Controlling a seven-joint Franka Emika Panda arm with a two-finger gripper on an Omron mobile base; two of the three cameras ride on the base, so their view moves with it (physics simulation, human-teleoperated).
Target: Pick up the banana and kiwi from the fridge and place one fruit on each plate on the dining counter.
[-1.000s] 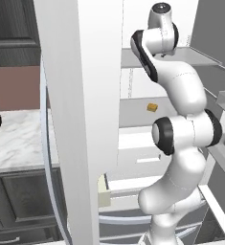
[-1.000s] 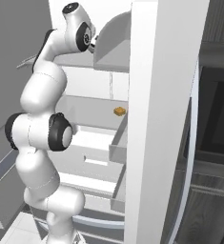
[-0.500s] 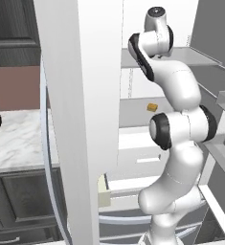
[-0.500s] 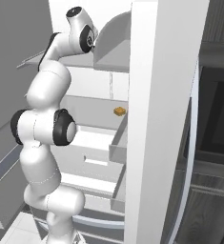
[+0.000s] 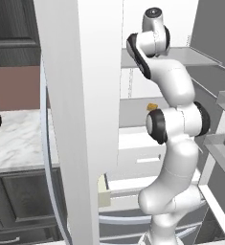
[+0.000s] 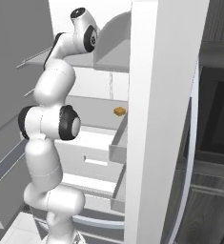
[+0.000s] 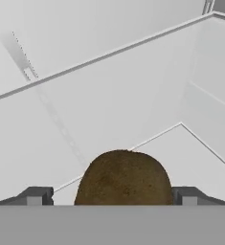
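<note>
The biggest thing before us is the fridge (image 5: pixel 80 95), tall and white, its door swung open so that the door's edge stands as a broad white slab through the middle of the left base view and down the right half of the right base view. Inside we see pale grey shelves (image 6: pixel 99 107) and white drawers (image 5: pixel 138 160) below them, and in the right base view grey door bins stick out from the inner side of the door.

Our white arm (image 5: pixel 174 143) rises in front of the open compartment and bends up to the upper shelf level, its wrist turned into the fridge.

To the left of the fridge in the left base view lies a wall counter (image 5: pixel 18 139) with a marble top over dark cabinets.

On the middle shelf, well below the wrist, sits a small orange-tan cube (image 6: pixel 119 111), alone on the grey surface.

Smallest is the kiwi (image 7: pixel 124 179), dark brown and dull-skinned. In the hand view it rests on a white shelf floor inside the fridge, close up against the camera and between the two fingertips (image 7: pixel 35 196). The gripper (image 7: pixel 113 197) has its jaws spread wide, one tip on each side of the fruit, with a small gap showing on the left only; we cannot tell whether the right tip touches the skin.
</note>
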